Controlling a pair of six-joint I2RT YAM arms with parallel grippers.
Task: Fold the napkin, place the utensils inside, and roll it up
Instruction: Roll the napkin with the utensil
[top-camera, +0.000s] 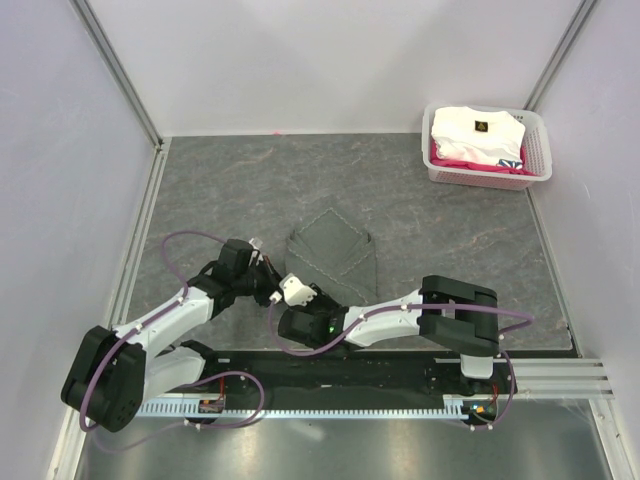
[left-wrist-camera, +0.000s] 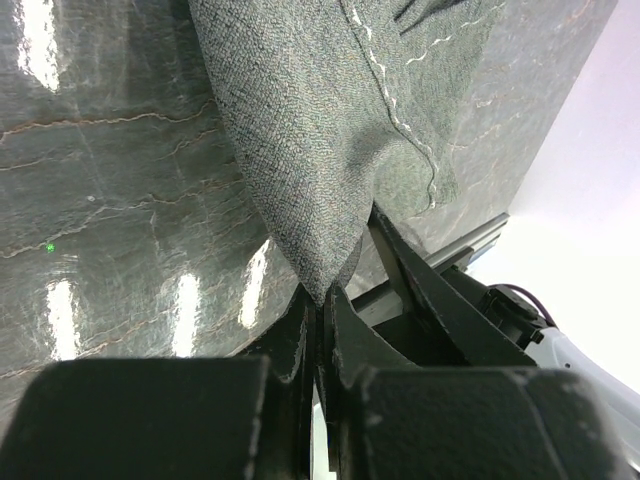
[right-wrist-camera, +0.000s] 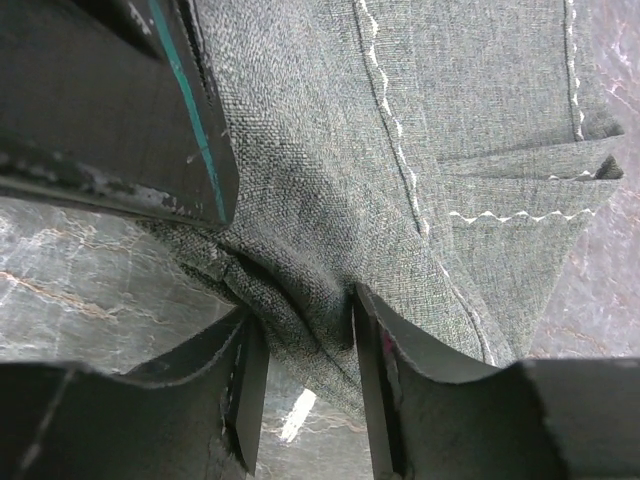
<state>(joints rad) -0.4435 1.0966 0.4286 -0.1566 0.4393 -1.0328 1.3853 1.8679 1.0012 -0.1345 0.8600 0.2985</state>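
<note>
Left gripper (left-wrist-camera: 320, 300) first: it's clamped right down, with the very tip of a corner of the napkin (left-wrist-camera: 330, 140) pinched between its black fingers. The right gripper (right-wrist-camera: 300, 330) is just beside it, practically touching, a little further in along the same corner. Its jaws sit about halfway apart with a bunched wad of cloth in the gap, though I can't say how firm a hold that is, or if it's a grip at all yet.

So both hands are on the one near corner and neither is really closer than the other. That's the bit that matters. From there the whole cloth lies away from them, toward the far side and a touch to the right. It comes to a point at the grippers and widens out going away. My guess is the next move carries that corner up and over the rest, away from the arm bases.

The cloth is thin, woven, grey-green and floppy, with a pale zigzag stitched hem. It's already lying in layers with a few overlapping edges. The table (top-camera: 220, 190) under it is a glossy grey marbled surface, nearly the same tone.

No spoon in sight from any angle. Way off in the far right corner there's a white basket (top-camera: 541, 160) with a folded white garment (top-camera: 470, 135) in it.
</note>
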